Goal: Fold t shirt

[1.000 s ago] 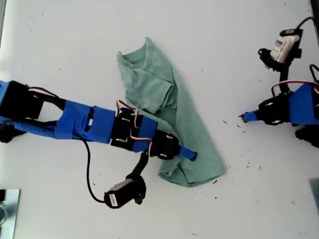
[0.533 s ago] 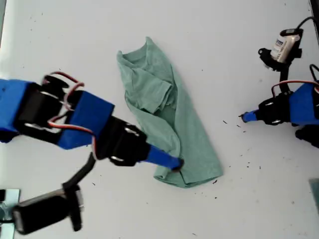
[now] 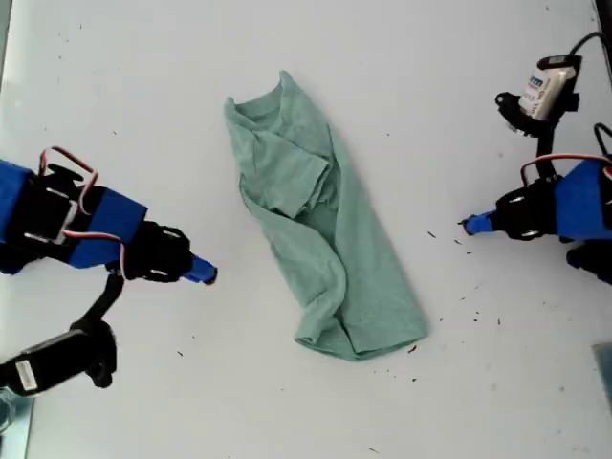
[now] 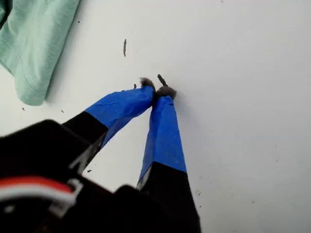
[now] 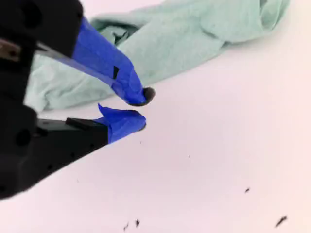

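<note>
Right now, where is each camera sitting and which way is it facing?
Exterior view: overhead, looking straight down on the table, the shirt in the middle and both arms; my first gripper is at its right, my second gripper at its left.
First wrist view: rides the first arm, looks along the shut jaws at bare table; a shirt corner is at the edge.
Second wrist view: rides the second arm, looks past slightly parted jaws toward the shirt.
All three views share the shirt and the table.
</note>
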Robot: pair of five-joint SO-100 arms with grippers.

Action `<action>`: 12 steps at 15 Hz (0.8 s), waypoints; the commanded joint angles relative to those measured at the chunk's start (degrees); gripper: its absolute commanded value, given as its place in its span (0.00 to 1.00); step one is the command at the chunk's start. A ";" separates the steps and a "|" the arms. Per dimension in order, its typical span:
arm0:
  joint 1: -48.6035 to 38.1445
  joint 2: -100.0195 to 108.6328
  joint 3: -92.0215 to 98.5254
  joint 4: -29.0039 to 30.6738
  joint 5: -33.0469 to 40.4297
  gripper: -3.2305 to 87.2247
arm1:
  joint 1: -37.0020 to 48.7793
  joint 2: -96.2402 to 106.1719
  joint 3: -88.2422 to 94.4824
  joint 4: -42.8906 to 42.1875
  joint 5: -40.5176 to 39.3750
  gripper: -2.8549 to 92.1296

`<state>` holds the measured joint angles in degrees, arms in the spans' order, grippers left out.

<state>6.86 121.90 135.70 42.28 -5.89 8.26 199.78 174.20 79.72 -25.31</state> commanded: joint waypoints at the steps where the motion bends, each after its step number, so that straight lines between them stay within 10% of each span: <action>1: -1.85 21.53 25.93 -6.33 -7.82 0.03 | 0.00 0.62 2.02 0.44 -0.35 0.05; 9: -3.34 33.49 25.75 -0.70 -6.77 0.03 | -3.52 -2.72 -2.81 -1.67 3.96 0.06; 12: -0.09 1.85 -10.63 3.78 -0.53 0.28 | -8.35 -33.57 -33.05 -4.22 5.36 0.27</action>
<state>4.39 139.22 147.48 42.80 -9.32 2.11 181.67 159.26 76.99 -20.04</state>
